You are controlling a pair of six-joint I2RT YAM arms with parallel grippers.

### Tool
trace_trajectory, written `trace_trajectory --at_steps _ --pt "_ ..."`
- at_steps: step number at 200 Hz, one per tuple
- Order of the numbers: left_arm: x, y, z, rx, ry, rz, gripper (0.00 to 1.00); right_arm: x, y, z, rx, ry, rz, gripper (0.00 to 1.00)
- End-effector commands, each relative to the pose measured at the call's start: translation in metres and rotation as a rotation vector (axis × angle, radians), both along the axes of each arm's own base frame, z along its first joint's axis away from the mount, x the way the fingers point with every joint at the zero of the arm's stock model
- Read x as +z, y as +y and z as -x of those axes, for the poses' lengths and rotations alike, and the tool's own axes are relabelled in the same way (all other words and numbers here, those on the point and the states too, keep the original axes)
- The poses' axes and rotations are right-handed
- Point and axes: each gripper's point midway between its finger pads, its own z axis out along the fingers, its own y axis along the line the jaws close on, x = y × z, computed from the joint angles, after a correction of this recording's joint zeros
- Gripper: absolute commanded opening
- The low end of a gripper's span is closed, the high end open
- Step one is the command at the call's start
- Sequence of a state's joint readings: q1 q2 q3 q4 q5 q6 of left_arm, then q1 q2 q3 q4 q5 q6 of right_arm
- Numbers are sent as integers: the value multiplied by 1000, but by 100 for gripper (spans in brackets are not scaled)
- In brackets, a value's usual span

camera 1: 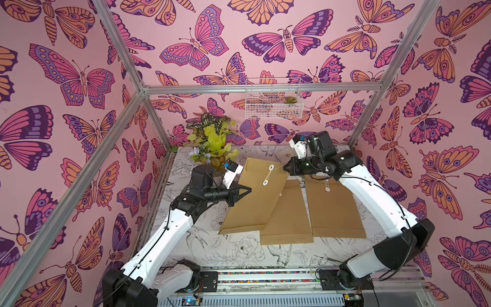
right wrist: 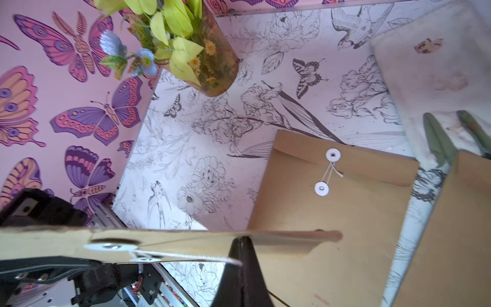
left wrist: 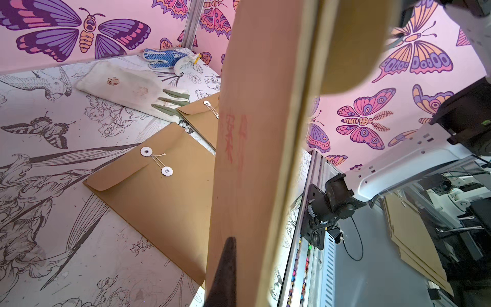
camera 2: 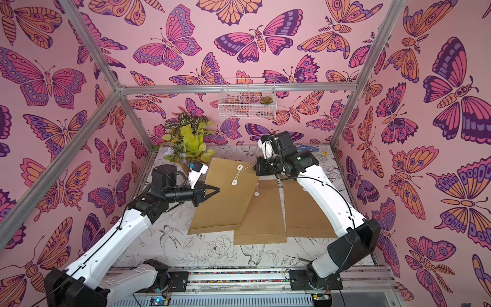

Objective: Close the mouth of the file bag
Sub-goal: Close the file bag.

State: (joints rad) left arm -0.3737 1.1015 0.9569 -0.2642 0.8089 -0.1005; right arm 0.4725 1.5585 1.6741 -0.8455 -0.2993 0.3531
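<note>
A brown paper file bag [camera 1: 252,204] with two white discs [camera 1: 271,167] is held tilted up off the table in both top views. My left gripper [camera 1: 249,189] is shut on its left edge; in the left wrist view its dark fingertip [left wrist: 230,240] presses on the bag's face [left wrist: 255,138]. My right gripper [camera 1: 286,168] is at the bag's top right corner, shut on the white string [camera 1: 278,167]. That string runs taut from the discs to the shut jaws of the right gripper [right wrist: 240,240] in the right wrist view, next to the bag's edge [right wrist: 172,239].
Two more brown file bags lie flat, one in the middle [camera 1: 287,215] and one on the right [camera 1: 334,210], both tied. A potted plant [camera 1: 212,143] stands at the back left. White [left wrist: 127,85] and blue [left wrist: 164,57] gloves lie at the back right. A wire basket [camera 1: 273,98] hangs on the wall.
</note>
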Motion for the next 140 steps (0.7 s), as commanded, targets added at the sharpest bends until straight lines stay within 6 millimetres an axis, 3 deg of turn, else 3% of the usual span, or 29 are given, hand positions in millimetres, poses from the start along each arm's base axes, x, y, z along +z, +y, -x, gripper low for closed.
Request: trace_trajectory --at_steps 1,53,107,140 --pt "5 -2 11 -58 -20 14 0 -19 -17 -5 -14 33 143 0" --pt "-3 -5 12 -65 6 5 0 -1 4 -17 29 -17 161 0" --pt "-15 1 3 -14 21 -64 0 24 25 -11 82 -76 172 0" --pt "-19 2 1 5 36 -81 0 37 35 -5 107 -146 278 0"
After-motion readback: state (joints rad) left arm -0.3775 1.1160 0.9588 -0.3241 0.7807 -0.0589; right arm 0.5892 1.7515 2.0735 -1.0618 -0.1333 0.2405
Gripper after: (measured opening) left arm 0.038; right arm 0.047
